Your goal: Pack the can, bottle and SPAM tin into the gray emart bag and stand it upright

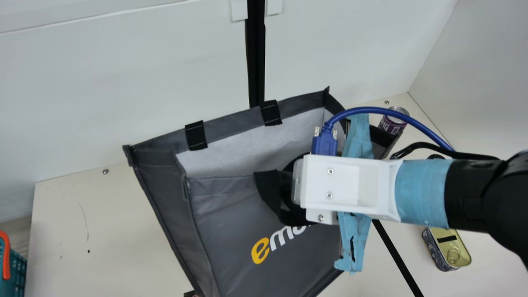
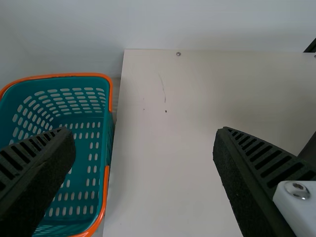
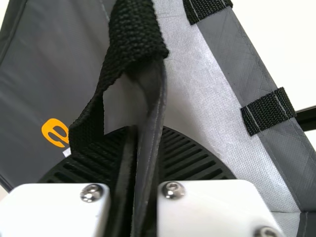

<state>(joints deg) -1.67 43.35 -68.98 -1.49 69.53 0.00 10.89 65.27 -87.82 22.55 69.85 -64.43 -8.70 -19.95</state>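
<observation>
In the main view, the gray fabric emart bag (image 1: 227,231) is slanted across the cream worktop (image 1: 111,231), its mouth gaping to show a pale lining; I cannot tell whether its base sits flat. The right arm (image 1: 466,194), black with light blue tape, comes in from the view's right, and its tool (image 1: 286,190) is at the bag's near rim, beside a black woven handle (image 1: 268,187). Just beyond the bag's right corner is the purple-and-silver metal can (image 1: 392,125). The gold-lidded rectangular metal SPAM tin (image 1: 450,249) lies with its ring-pull up, to the right of the bag and apart from it. A teal plastic basket with orange trim (image 1: 14,268) shows at the left edge. I cannot make out the bottle.

In the left wrist view, the left tool (image 2: 144,143) is released, its two black ribbed fingers spread wide above the worktop and the basket.

In the right wrist view, the right tool is clenched on the bag, the gray rim and black handle pinched between its fingers, with the pale lining to one side and the yellow letter (image 3: 55,132) to the other.
</observation>
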